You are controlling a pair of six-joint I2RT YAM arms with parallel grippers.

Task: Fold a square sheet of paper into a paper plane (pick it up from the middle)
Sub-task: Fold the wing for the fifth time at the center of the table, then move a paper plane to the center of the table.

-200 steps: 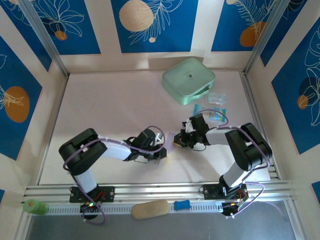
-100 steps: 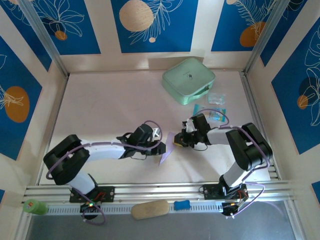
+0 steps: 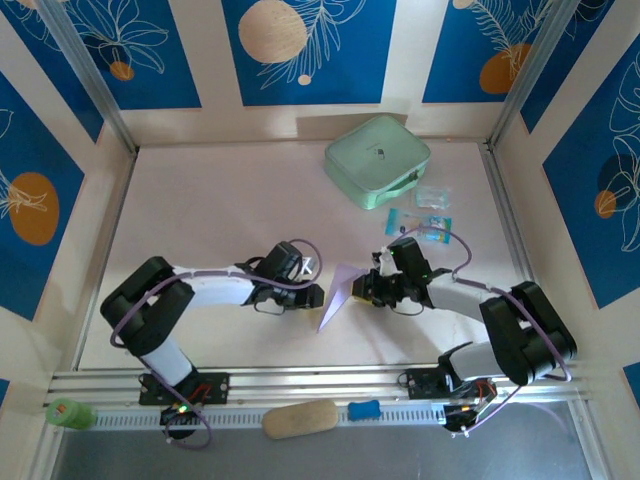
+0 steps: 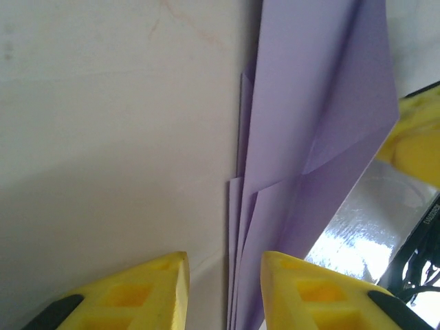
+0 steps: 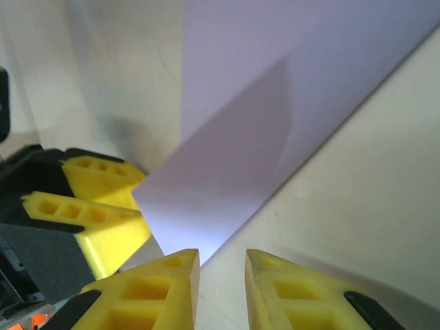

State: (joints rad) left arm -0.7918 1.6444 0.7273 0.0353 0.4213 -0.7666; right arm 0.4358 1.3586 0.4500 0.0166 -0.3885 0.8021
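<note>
The paper plane (image 3: 337, 295), a lavender dart of stacked folds, sits on the table (image 3: 220, 200) directly between the two grippers. The left gripper (image 3: 313, 296) is at its left flank, jaws parted to a narrow gap. The plane's layered edge runs into that gap, though it is hard to tell whether the fingers (image 4: 148, 292) touch it. The right gripper (image 3: 362, 291) is likewise narrowly parted and grips nothing, with the plane's folded flap just ahead of its fingertips (image 5: 172, 285).
</note>
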